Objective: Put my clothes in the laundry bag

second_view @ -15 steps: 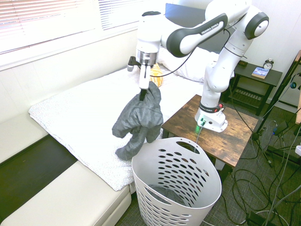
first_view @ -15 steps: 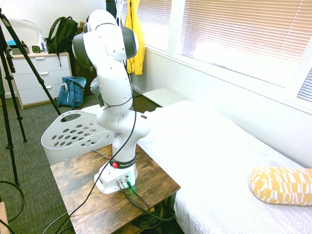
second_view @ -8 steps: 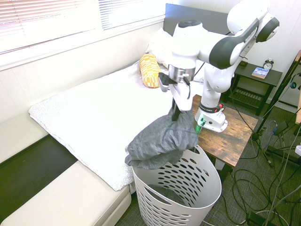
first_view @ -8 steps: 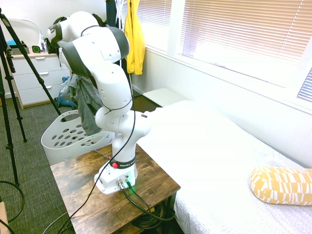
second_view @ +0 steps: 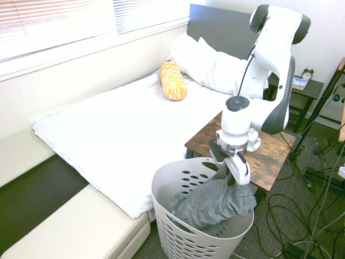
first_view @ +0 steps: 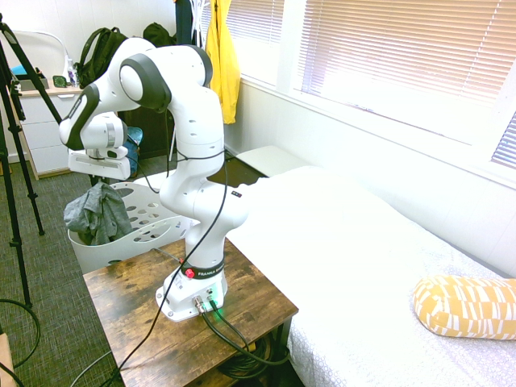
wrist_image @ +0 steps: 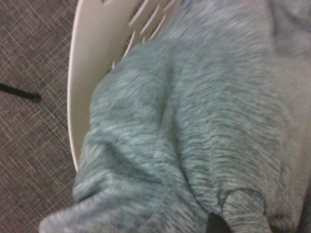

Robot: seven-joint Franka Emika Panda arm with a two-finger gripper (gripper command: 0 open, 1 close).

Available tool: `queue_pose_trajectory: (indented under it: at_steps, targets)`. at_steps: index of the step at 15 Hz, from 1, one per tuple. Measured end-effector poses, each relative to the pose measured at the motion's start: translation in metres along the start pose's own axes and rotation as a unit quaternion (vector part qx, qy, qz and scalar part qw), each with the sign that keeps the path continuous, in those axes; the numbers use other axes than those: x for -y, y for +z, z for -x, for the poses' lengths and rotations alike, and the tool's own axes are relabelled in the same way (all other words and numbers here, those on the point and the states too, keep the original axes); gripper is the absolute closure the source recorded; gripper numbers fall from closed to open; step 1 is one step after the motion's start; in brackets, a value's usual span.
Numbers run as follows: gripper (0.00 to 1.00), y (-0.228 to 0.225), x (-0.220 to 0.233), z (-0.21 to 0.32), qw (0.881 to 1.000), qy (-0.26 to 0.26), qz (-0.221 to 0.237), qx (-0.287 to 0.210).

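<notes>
At lower centre of the second exterior view, the laundry bag (second_view: 178,237) now receives the clothes (second_view: 215,202), earlier dangling above the bed (second_view: 118,129). The gripper (second_view: 233,174) has descended, jaws clamped on the crumpled grey fabric draped over the rim.

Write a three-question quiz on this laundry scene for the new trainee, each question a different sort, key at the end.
1. True or false: the grey garment lies flat on the bed.
2. Multiple choice: the gripper is
A. above the white laundry basket
B. over the yellow patterned pillow
C. beside the yellow jacket
3. Fill in: the jaws are ____ on the garment.

Key:
1. False; it hangs from the gripper, its lower part bunched over the basket's rim and opening.
2. A
3. shut
</notes>
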State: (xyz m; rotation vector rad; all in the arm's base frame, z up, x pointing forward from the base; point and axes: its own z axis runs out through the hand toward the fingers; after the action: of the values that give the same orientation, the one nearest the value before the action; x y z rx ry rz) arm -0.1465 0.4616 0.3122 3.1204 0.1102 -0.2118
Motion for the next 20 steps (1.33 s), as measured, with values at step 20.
queue_pose_trajectory:
  at_steps: [20]
  targets:
    - [0.0,-0.053,-0.08,-0.406,0.981,0.184,-0.017,-0.056]
